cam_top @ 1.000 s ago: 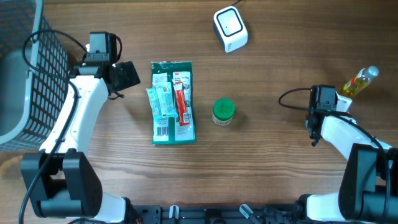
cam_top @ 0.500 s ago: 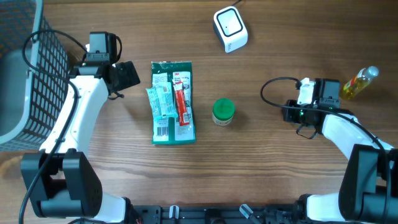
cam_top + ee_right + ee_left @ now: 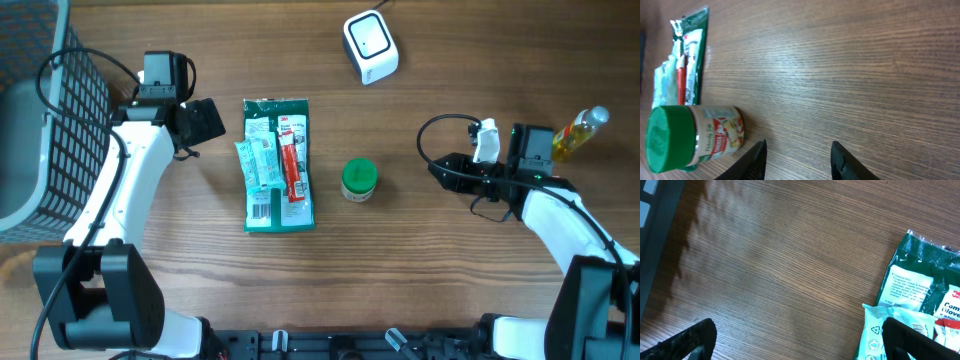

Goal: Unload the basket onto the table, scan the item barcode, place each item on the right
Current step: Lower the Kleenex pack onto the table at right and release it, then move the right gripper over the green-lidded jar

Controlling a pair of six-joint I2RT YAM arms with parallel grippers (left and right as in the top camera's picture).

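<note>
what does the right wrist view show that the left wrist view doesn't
Only the right wrist view: the green-lidded jar and the right tool, open with nothing between its fingers. Only the left wrist view: the left tool, wide open over bare wood, and a dark edge at the upper left that I cannot identify. Both: the green packet and the wooden table.
</note>
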